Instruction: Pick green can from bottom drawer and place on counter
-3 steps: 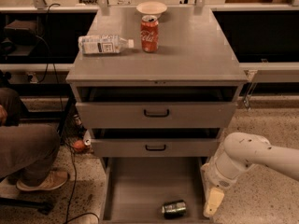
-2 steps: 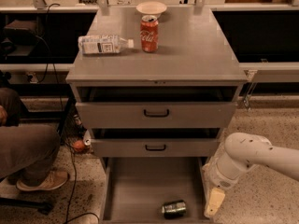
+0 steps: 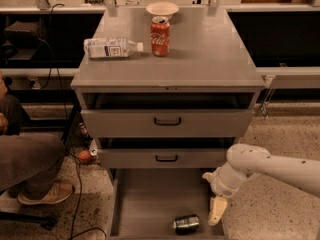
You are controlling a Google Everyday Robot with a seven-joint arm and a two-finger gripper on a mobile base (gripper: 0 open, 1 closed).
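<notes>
person [image 3: 30, 159]: sat at far left, only a trousered leg and a tan shoe [image 3: 42, 194] showed, on the speckled floor
cables [image 3: 75, 184]: black, ran down the floor between the leg and the cabinet
bottle [image 3: 107, 48]: clear plastic, white label, lay on its side on the left of the counter, cap toward the red can
red can [image 3: 160, 36]: upright, just right of the bottle cap, in front of the bowl
bowl [image 3: 162, 8]: pale, at the back edge of the counter
counter [image 3: 210, 54]: grey flat cabinet top, right half bare
top drawer [image 3: 167, 122]: black handle, pulled out a little
middle drawer [image 3: 165, 158]: black handle, also slightly out
bottom drawer [image 3: 145, 199]: pulled far out, wide grey floor
green can [image 3: 186, 223]: lay on its side on the bottom drawer floor, near the front, right of centre
jaws: cream, pointed down over the right side of the bottom drawer, just right of the green can and apart from it; held nothing; fully open
arm [image 3: 270, 166]: white, came in from the right edge, bent down to the drawer
</notes>
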